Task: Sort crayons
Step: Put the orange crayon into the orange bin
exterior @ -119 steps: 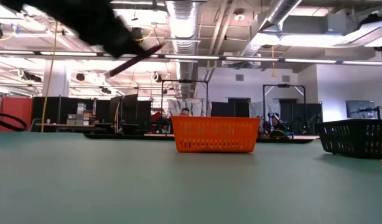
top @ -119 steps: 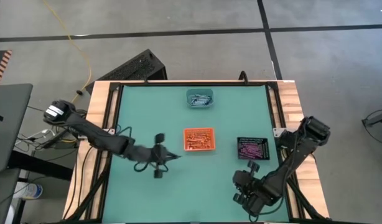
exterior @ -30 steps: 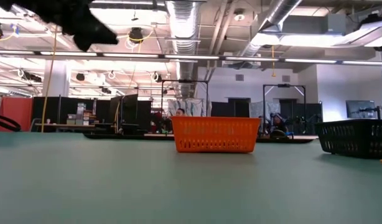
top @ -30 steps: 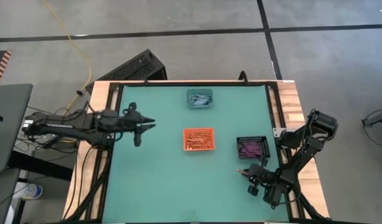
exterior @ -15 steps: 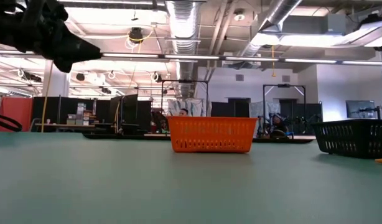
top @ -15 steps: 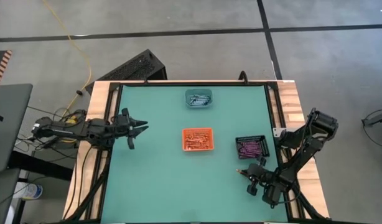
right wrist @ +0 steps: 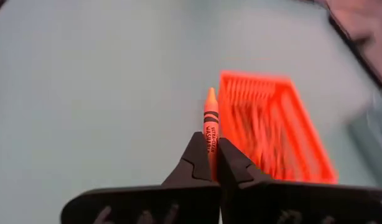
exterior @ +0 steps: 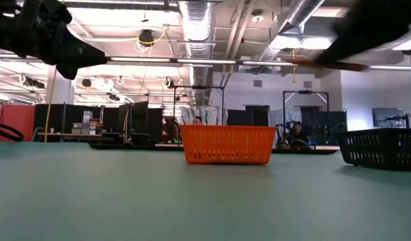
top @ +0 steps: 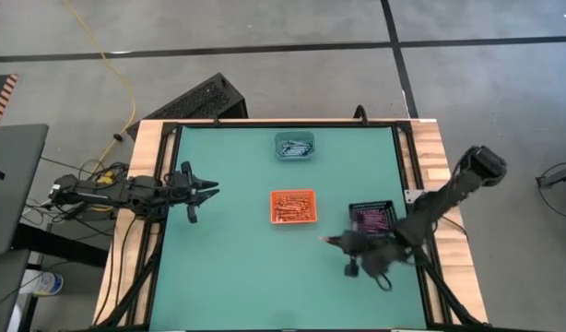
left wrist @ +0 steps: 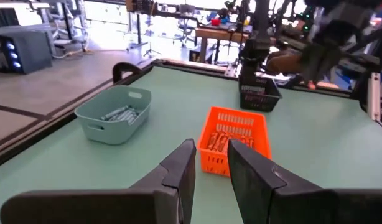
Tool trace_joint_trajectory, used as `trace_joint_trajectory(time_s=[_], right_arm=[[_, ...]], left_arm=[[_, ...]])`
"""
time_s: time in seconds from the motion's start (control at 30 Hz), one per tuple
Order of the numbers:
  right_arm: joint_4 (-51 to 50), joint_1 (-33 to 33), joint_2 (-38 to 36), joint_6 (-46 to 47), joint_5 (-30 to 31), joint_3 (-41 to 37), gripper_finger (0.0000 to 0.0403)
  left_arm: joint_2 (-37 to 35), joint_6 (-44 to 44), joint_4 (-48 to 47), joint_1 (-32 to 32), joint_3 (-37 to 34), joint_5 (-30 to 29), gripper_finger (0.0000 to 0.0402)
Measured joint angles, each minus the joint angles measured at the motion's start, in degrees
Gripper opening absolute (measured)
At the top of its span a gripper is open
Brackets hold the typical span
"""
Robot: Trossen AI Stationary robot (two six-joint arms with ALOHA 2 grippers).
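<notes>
My right gripper (top: pixel 333 241) hangs above the table, just in front of the black tray (top: pixel 372 218), shut on an orange crayon (right wrist: pixel 210 118). The low view shows that crayon (exterior: pixel 326 65) high over the table. The orange tray (top: pixel 293 206) of orange crayons stands mid-table, ahead of the held crayon's tip. The teal tray (top: pixel 294 146) holds blue-grey crayons at the far edge, and the black tray holds purple-pink ones. My left gripper (top: pixel 206 187) waits near the table's left edge, open, with nothing between its fingers (left wrist: pixel 178 171). My right gripper pinches the orange crayon between its two fingers (right wrist: pixel 194 158) on the wrapper's rear part (right wrist: pixel 211 144). The fingers lie along the crayon and come slanting down from the table's right side. The pointed tip (right wrist: pixel 210 94) sticks out past the fingertips. The crayon is lifted clear of the table.
Black rails run along the table's edge (top: pixel 169 166). Bare green mat (top: pixel 255 267) stretches across the near half and left of the orange tray. Beyond the far edge the low view shows a workshop with desks and racks.
My right gripper has gone from the near right corner toward the table's left and up, toward the orange tray. The orange crayon that lay on the mat there is now lifted clear in it. My left gripper has drawn back a little toward the left edge.
</notes>
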Motion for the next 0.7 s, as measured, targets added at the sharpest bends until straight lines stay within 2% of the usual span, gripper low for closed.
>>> trace_joint_trajectory(time_s=[0.07,0.17,0.3,0.43,0.53,0.7], right_arm=[[6.3,-5.7,0.0,-11.1,-6.0,0.0,0.0001],[13.3,-15.1,1.5,-21.6,-16.8,0.1,0.0001],[20.5,-26.2,5.7,-28.5,-30.9,0.1,0.0001],[26.9,-32.7,10.3,-32.2,-41.3,0.1,0.0001],[27.8,-34.7,12.7,-33.6,-45.2,0.1,0.0002],[28.1,-36.9,15.2,-34.3,-45.4,0.1,0.0005]], left_arm=[[0.0,-0.2,-0.1,0.0,0.0,0.8,0.0083],[0.0,-0.4,0.0,0.0,0.0,1.8,0.0083],[0.0,0.0,0.5,0.0,0.0,1.8,0.0083],[0.0,-0.1,0.5,0.0,0.0,1.9,0.0083],[0.0,-0.5,0.3,0.0,0.0,2.5,0.0083],[0.0,-0.4,0.4,0.0,0.0,3.4,0.0083]])
